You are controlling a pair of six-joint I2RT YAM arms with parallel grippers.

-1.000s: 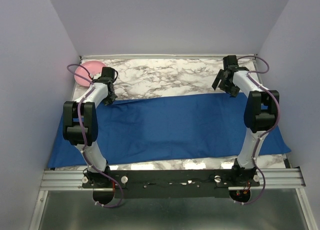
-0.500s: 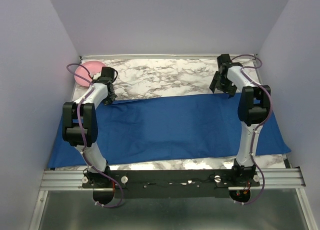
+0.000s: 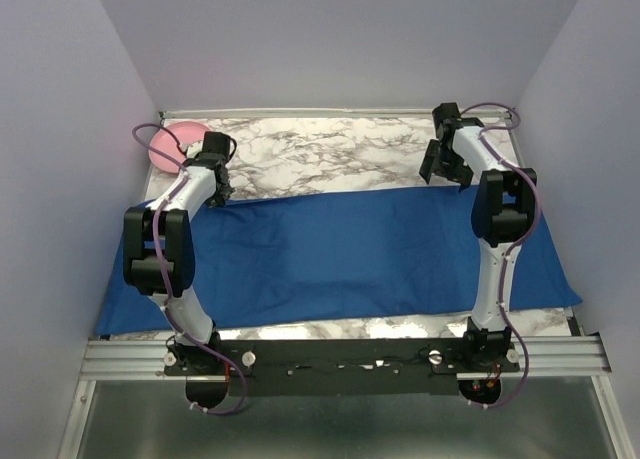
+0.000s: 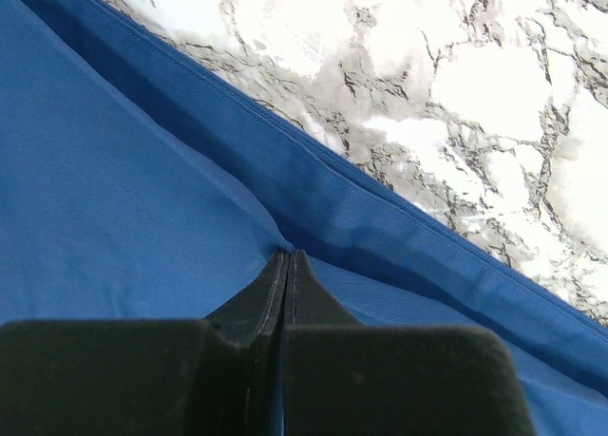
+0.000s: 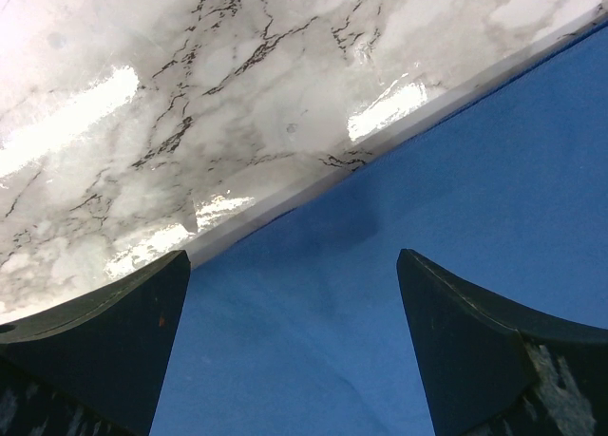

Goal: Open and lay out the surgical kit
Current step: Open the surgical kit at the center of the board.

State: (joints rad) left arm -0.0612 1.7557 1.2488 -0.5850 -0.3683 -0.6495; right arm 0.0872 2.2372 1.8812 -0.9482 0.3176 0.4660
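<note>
The marble-patterned bench fills most of my overhead view, running from the rail where the arms are bolted to the back wall. Across its middle lies the blue cloth wrap, spread wide and mostly flat. It reaches nearly from the left side to the right side, and a strip of marble shows along its near edge. A broader band of bare marble lies beyond its far edge. That far edge runs fairly straight on the right and lifts into a slight peak on the left, where my left arm meets it.

Both arms are stretched toward the far edge of the wrap, one at each end.

The left claw is closed, its two fingers pressed flat together. On the left wrist camera the cloth puckers into a crease right at the fingertips, just inside the hemmed border, so I read it as pinching the fabric there.

The right claw is spread wide, with nothing between its fingers. Its wrist camera shows the wrap's edge running diagonally under the gap, marble on one side and blue on the other. I cannot tell whether the tips touch the cloth.

A small pink dish sits in the far left corner of the bench, clear of the wrap.
</note>
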